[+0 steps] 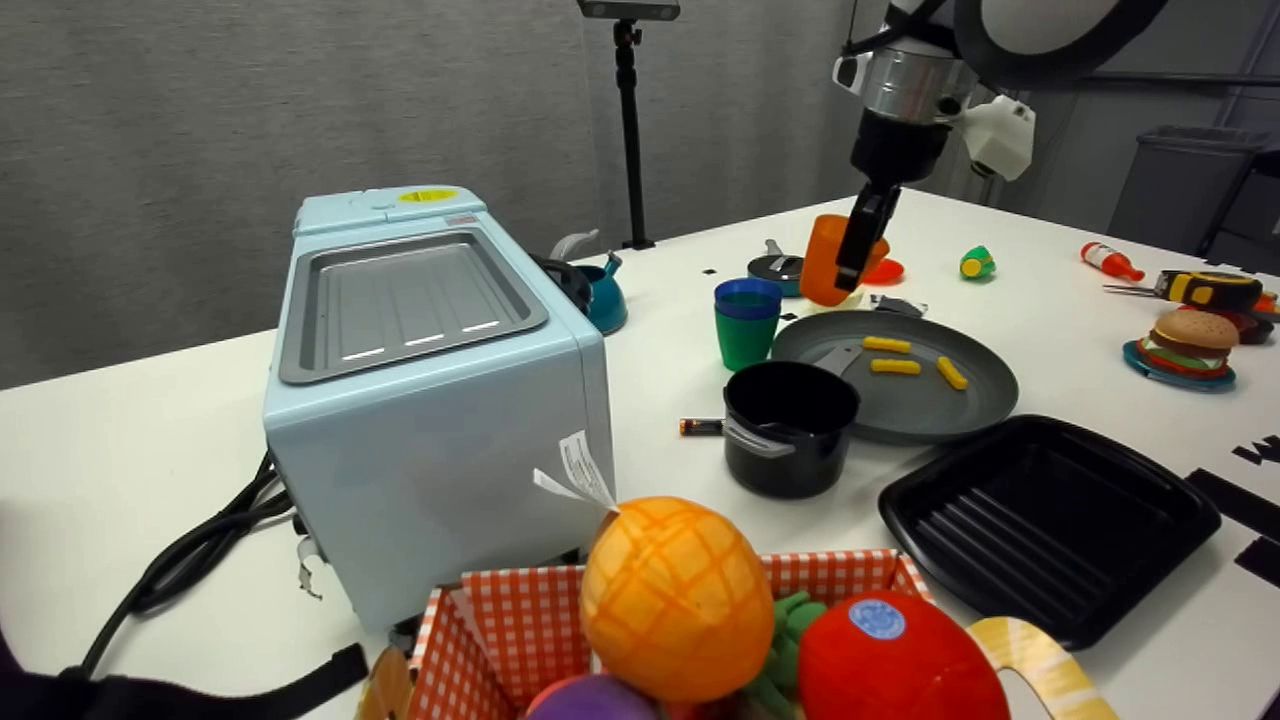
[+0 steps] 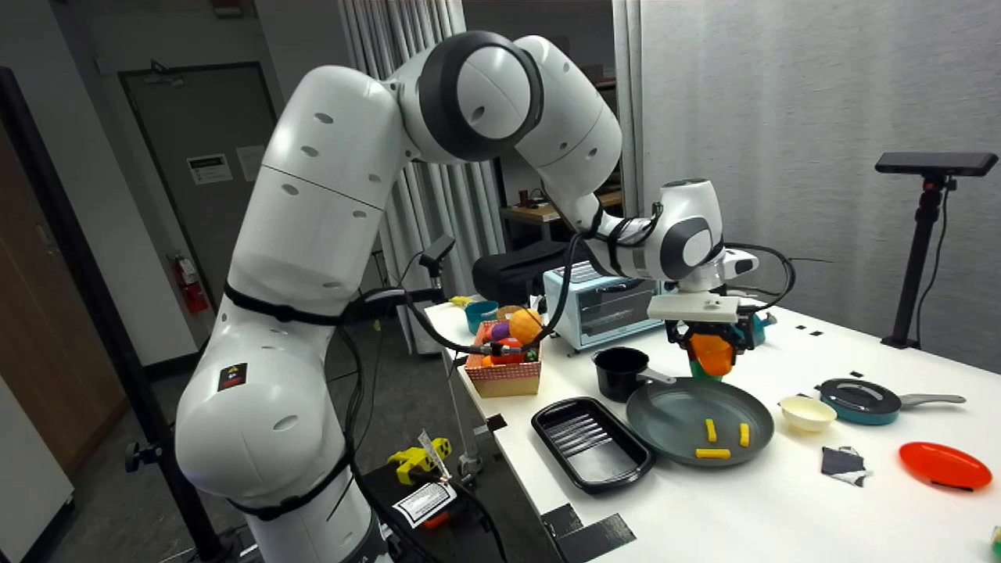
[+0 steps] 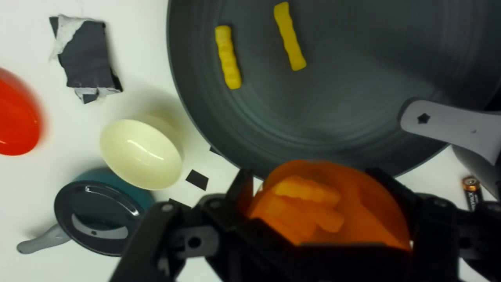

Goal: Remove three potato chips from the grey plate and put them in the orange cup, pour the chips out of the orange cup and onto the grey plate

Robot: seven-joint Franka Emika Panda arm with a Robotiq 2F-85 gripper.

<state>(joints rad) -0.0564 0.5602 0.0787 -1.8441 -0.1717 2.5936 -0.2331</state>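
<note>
Across the white tabletop [image 1: 1070, 325], at left in an exterior view, we have the pale blue toaster oven [image 1: 500, 440]; right of it lies the round grey plate [image 1: 925, 412], the black ridged tray [image 1: 1060, 500] just nearer and the black pot [image 1: 790, 450] by the plate's near-left rim. Our claw [image 3: 313, 178] pinches the orange cup [image 1: 826, 258] by opposite sides and holds it up near the plate's far-left edge, seen from there. We take the cup for thin, light plastic: its smooth wall may flex or slip, so a gentle, even hold below the rim should suit it. Three yellow potato chips [image 1: 895, 367] lie apart on the plate. More potato chips [image 3: 307, 190] overlap inside the cup; we cannot count them surely. They look light and fairly stiff, likely to slide out together once we tip the cup low over the plate, which we judge the next move. A single chip is best pinched across its narrow middle.
</note>
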